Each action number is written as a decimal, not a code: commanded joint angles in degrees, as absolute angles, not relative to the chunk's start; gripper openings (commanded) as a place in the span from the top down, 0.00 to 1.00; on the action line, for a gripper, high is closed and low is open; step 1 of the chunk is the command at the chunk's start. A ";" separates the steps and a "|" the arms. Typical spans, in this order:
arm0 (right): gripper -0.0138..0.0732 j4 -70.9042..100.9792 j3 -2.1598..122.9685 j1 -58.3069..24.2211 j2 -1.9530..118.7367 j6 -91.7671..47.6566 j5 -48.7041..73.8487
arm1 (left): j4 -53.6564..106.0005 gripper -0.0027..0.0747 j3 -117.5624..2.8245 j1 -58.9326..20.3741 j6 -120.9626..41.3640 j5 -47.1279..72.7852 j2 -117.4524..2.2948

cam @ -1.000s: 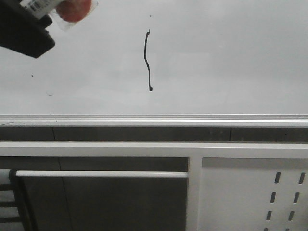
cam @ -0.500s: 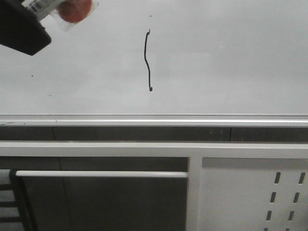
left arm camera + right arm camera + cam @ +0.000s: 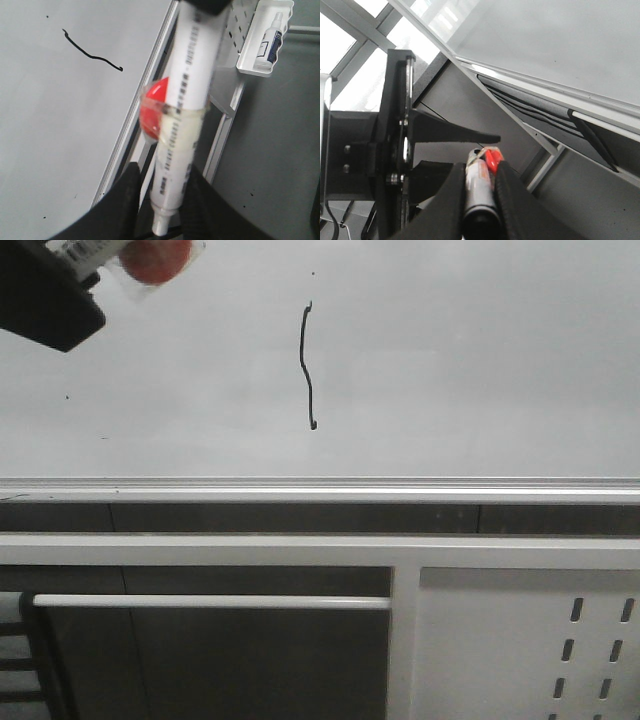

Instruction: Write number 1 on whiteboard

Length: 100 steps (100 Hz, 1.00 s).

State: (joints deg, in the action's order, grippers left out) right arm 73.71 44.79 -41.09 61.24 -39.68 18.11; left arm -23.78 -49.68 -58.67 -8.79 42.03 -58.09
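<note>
The number 1 (image 3: 308, 366) stands finished, upper middle of the whiteboard (image 3: 480, 360), whose glossy face smears wet ink. The left gripper (image 3: 161, 192) pinches a light, stiff white marker (image 3: 182, 110) by its barrel; the right gripper (image 3: 479, 192) clamps the same marker (image 3: 479, 190). Since a second ago, the left arm has edged farther toward the board's corner.

My left gripper (image 3: 159, 200) has matte black, curved tapering fingers. My right gripper (image 3: 477, 200) matches: black fingers, with the left gripper's black bracket carrying small silver screws at frame left.
</note>
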 commanded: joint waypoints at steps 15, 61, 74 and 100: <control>0.90 74.10 46.39 -40.99 61.35 -40.17 17.84 | -25.05 0.85 -51.72 -59.04 -8.15 39.77 -57.37; 0.90 74.10 46.39 -40.99 64.16 -40.17 16.53 | -24.20 0.75 -53.04 -59.04 -8.15 41.48 -57.37; 0.90 74.10 46.39 -40.99 64.16 -40.17 16.24 | -24.20 0.68 -53.04 -59.04 -8.15 41.48 -57.37; 0.90 74.10 46.39 -40.99 64.16 -40.17 16.27 | -24.20 0.68 -53.04 -59.04 -8.15 41.48 -57.47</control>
State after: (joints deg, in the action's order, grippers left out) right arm 73.34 44.88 -41.09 65.08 -39.54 16.71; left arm -23.07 -50.96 -58.70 -8.79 44.71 -58.32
